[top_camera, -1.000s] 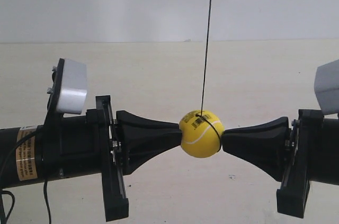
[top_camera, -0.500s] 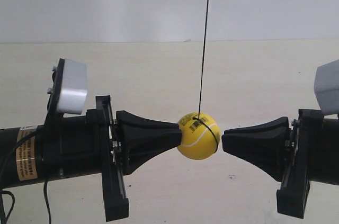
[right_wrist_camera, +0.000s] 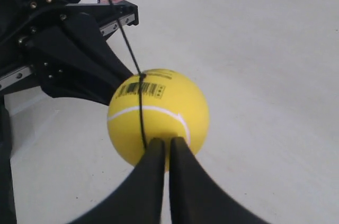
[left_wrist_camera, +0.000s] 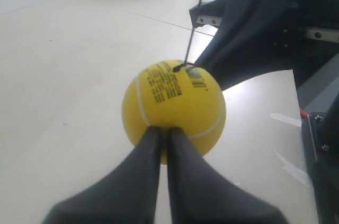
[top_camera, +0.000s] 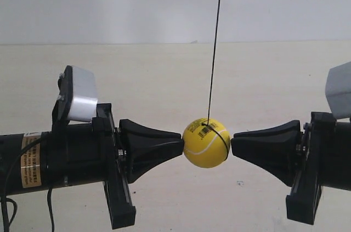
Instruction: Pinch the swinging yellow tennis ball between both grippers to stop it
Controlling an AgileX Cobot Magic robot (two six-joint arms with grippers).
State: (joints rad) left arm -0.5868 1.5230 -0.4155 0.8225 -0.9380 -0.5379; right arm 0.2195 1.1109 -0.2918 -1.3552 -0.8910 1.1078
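Since half a second ago the arm at the exterior view's left (top_camera: 66,155) has shifted, its silver-grey box (top_camera: 82,100) now sitting lower and further in, and the yellow tennis ball (top_camera: 205,143) has closed the gap that stood open toward the arm at the exterior view's right (top_camera: 329,150). We now see the ball hanging on its black string (top_camera: 214,51) directly between the two tapered tips, above the pale floor (top_camera: 164,78).

The left gripper (left_wrist_camera: 164,133) has its fingers pressed together, with the joined tip against the ball's side. The right gripper (right_wrist_camera: 165,142) is the same, its narrow tip meeting the opposite side.

We judge the hold fragile. Two slim points on a round, fuzzy ball can let it squirt out sideways if the tips are not squarely opposed. The string slants slightly, so some leftover swing may tug the ball free. Contact on the exterior view's right looks light, and too little squeeze would release it.
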